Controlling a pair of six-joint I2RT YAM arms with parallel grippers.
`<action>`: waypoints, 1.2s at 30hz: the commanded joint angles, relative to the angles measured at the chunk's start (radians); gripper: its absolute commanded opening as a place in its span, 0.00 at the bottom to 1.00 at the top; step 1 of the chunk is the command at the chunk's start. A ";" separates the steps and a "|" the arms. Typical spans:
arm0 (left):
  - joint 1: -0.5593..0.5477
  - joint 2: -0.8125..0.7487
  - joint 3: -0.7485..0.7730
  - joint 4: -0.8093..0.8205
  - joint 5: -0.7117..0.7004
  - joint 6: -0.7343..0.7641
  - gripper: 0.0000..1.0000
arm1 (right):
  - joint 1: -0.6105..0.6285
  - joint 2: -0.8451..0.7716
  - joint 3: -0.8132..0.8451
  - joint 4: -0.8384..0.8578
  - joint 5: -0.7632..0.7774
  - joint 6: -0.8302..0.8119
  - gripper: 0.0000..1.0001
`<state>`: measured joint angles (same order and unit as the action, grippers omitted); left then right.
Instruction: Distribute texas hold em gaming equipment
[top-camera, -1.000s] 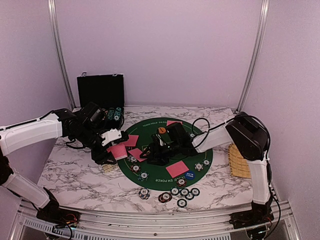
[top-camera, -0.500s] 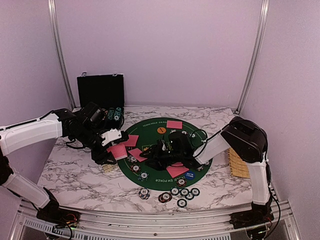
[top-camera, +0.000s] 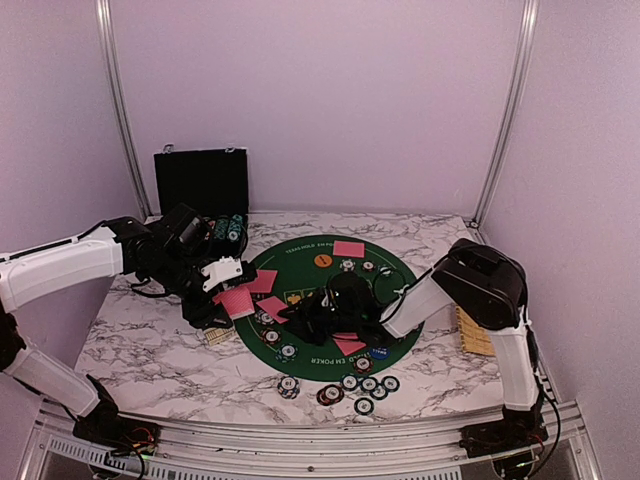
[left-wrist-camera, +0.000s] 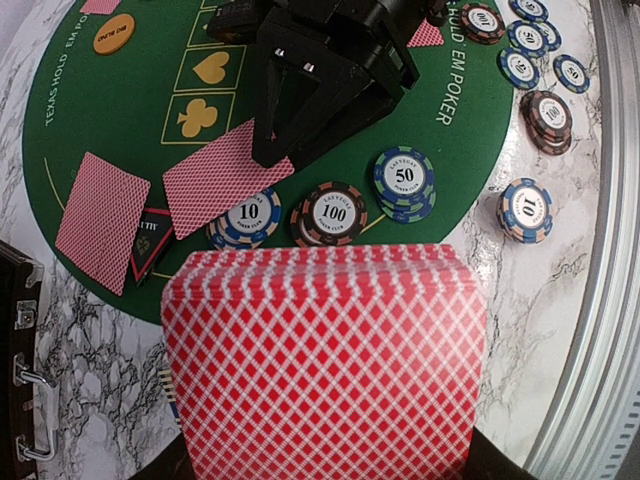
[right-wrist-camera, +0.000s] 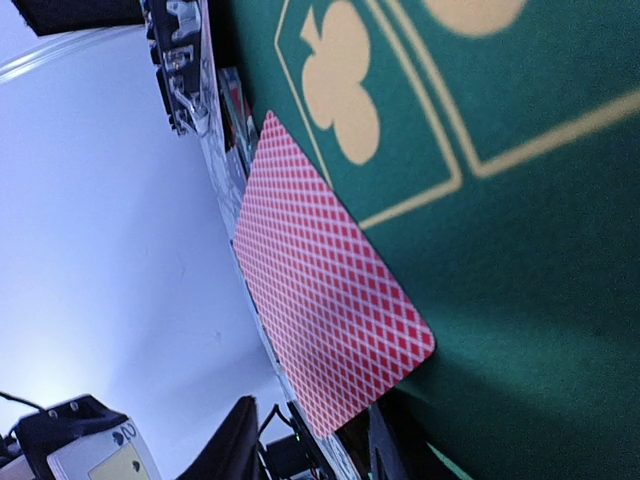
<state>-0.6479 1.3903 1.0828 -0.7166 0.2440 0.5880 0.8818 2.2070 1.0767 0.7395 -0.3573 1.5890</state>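
Marbled tabletop (top-camera: 150, 340), green mat (top-camera: 300, 252), four loose red-backed cards (top-camera: 348, 248) face down. Left claw (top-camera: 228, 303) clenched on the deck (left-wrist-camera: 325, 370). Right claw (top-camera: 292, 313) low over one card, can't tell if gripping.

Left wrist view. Round green felt mat (left-wrist-camera: 120, 120): white rim lettering "TEXAS HOLD EM PO" at nine o'clock, "EM POKER" at two o'clock (the words between are covered). Yellow heart sign (left-wrist-camera: 213, 68) and yellow club sign (left-wrist-camera: 198, 117) are boxed on it. Orange round marker (left-wrist-camera: 114, 33), eleven o'clock: "BIG BLIND". Blue-and-white round chip (left-wrist-camera: 247, 212): "10". Dark red round chip (left-wrist-camera: 333, 213): "100". Teal round chip (left-wrist-camera: 404, 178): "50". Blue-white-and-red edged chip stack (left-wrist-camera: 527, 208), three o'clock: "10". Black-and-red triangular marker (left-wrist-camera: 148, 240), eight o'clock: lettering unreadable.
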 joint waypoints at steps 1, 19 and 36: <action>0.001 -0.031 -0.013 -0.012 0.012 0.011 0.00 | 0.006 0.033 -0.006 -0.041 0.093 0.033 0.32; 0.001 -0.028 -0.008 -0.011 0.016 0.006 0.00 | 0.007 0.058 -0.020 0.098 0.111 0.075 0.11; 0.001 -0.036 -0.006 -0.015 0.010 0.012 0.00 | 0.006 -0.081 -0.210 0.261 0.021 0.031 0.00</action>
<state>-0.6479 1.3865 1.0729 -0.7170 0.2440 0.5907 0.8864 2.1803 0.9203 0.9619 -0.2687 1.6478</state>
